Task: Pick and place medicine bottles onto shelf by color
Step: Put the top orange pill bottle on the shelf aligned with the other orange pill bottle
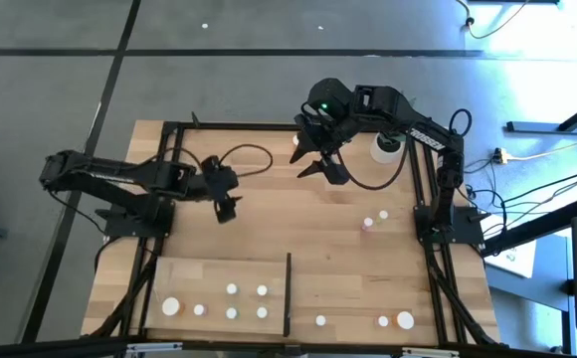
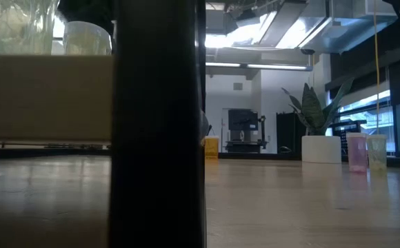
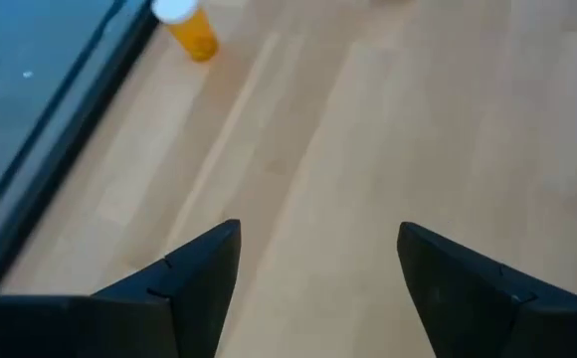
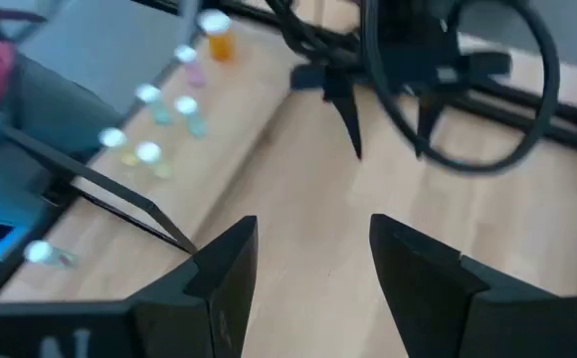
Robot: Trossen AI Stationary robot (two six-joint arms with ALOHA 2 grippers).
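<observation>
The shelf (image 1: 209, 273) lies at the table's near left, with its black upright strip (image 1: 288, 293) along its right end. Several white-capped bottles (image 1: 232, 289) stand on it, and they also show in the right wrist view (image 4: 184, 104). More bottles stand off the shelf: two at the right (image 1: 368, 223), three near the front edge (image 1: 382, 320), and an orange one (image 1: 296, 139) by the far edge, which also shows in the left wrist view (image 3: 191, 30). My left gripper (image 1: 229, 209) is open and empty over the table's middle left. My right gripper (image 1: 320, 171) is open and empty near the far edge.
A white pot with a plant (image 1: 386, 147) stands at the far right, next to my right arm. A black cable loops across the table (image 1: 244, 154) between the arms. Black rails frame the tabletop (image 1: 159, 199). Bare wood lies between the grippers and the shelf.
</observation>
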